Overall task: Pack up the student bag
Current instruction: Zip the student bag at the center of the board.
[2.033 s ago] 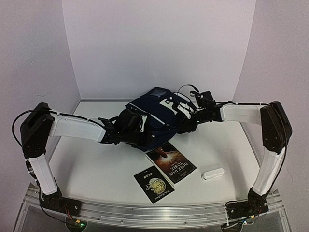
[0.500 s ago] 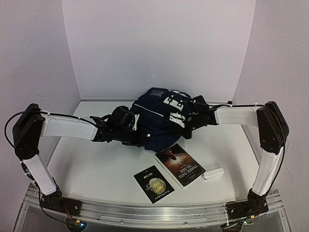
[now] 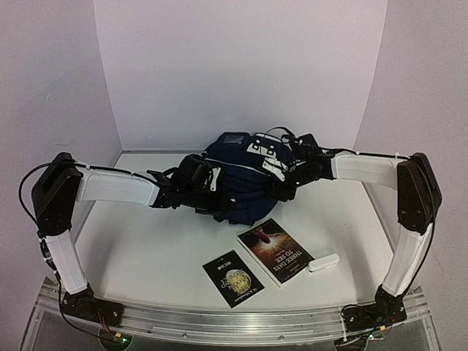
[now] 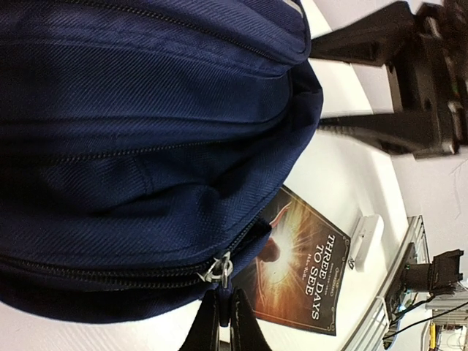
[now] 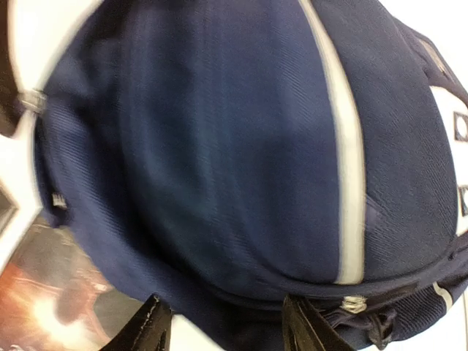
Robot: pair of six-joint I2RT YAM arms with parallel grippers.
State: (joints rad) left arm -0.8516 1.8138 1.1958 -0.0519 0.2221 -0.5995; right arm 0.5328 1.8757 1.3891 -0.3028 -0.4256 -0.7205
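My left pincer [image 4: 219,327]: fingers together, clamped on the zip pull [image 4: 218,269] at the bag [image 4: 146,110]'s lower edge. My right pincer [image 5: 228,330]: fingers apart, just off the bag's striped side. Bag lies on the table [image 3: 146,241] between both pincers; book [image 4: 307,267] just beside it.

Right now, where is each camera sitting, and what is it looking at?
Top camera: above and behind the arms, looking down at the table and student bag; both arms show.
Left wrist camera: on the left arm, facing the bag's zipper pull; the left gripper pinches it.
Right wrist camera: on the right arm, facing the bag's white stripe; the right gripper is open.
Shared: top and left wrist both show the Three Days to See book.
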